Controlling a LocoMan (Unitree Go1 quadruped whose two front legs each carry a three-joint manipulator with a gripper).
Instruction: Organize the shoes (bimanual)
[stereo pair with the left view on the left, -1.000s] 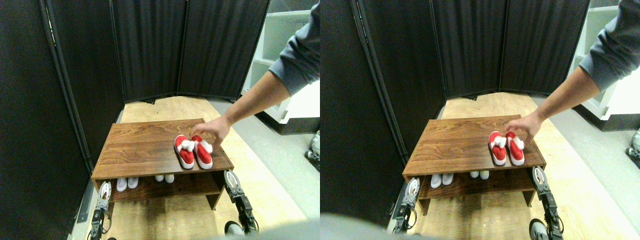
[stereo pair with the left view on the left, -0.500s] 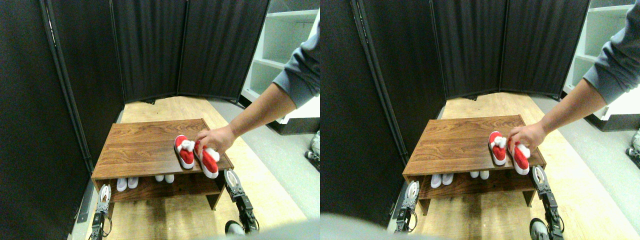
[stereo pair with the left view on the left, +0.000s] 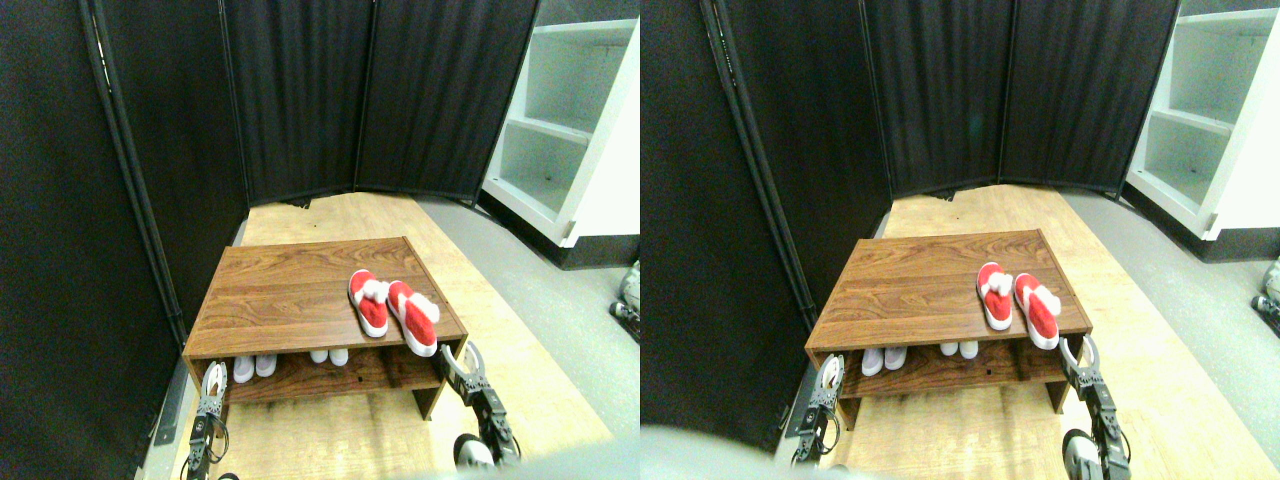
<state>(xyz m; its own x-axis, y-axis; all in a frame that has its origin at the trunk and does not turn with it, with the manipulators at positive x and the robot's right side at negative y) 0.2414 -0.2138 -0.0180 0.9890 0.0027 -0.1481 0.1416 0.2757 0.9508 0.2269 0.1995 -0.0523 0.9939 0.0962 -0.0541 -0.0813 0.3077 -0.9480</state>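
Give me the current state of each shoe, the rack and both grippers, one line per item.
Left red shoe with white trim: flat on the wooden rack top, toe toward the robot.
Right red shoe with white trim: on the top, toe overhanging the front edge.
Two pale shoe pairs: on the lower shelf.
Brown wooden two-level shoe rack: upright on the floor.
Left gripper: empty, low beside the rack's left end.
Right gripper: open, empty, just below the overhanging toe.

I can read no text, label, brand or number anywhere from here: none on the red shoes (stereo pair with the left view on the left: 393, 310), the wooden shoe rack (stereo pair with the left view on the left: 290, 290) or the white shelving (stereo pair with the left view on the left: 560, 130).
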